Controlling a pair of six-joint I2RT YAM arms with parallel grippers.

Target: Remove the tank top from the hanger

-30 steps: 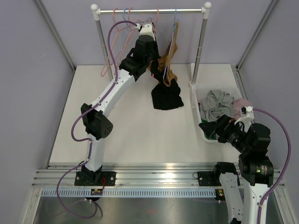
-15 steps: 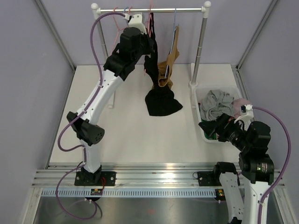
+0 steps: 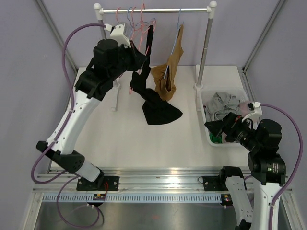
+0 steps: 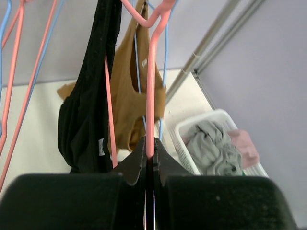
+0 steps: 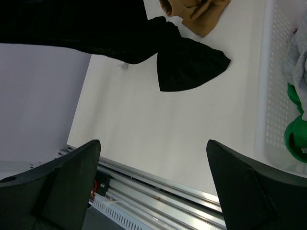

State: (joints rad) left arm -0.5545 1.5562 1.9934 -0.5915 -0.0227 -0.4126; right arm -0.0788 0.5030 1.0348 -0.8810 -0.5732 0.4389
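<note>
A black tank top (image 3: 158, 111) hangs from a pink hanger (image 4: 152, 86), and its lower end trails onto the white table. My left gripper (image 3: 142, 61) is shut on the hanger's pink wire; in the left wrist view the jaws (image 4: 150, 148) pinch that wire. The tank top (image 4: 88, 110) hangs left of the fingers, one strap over the hanger. My right gripper (image 3: 218, 127) is open and empty, hovering over the table beside the basket. In its wrist view the gripper (image 5: 153, 143) points at the tank top's hem (image 5: 192, 67).
A brown garment (image 3: 168, 76) hangs on a blue hanger (image 4: 165, 72) from the clothes rail (image 3: 158, 10). Other pink and blue hangers hang at the rail's left. A white basket (image 3: 207, 130) of clothes stands at the right, by the rail's right post (image 3: 205, 48).
My left arm has swung left and toward the front, carrying the pink hanger and black tank top away from the brown garment. The right gripper has lifted slightly.
</note>
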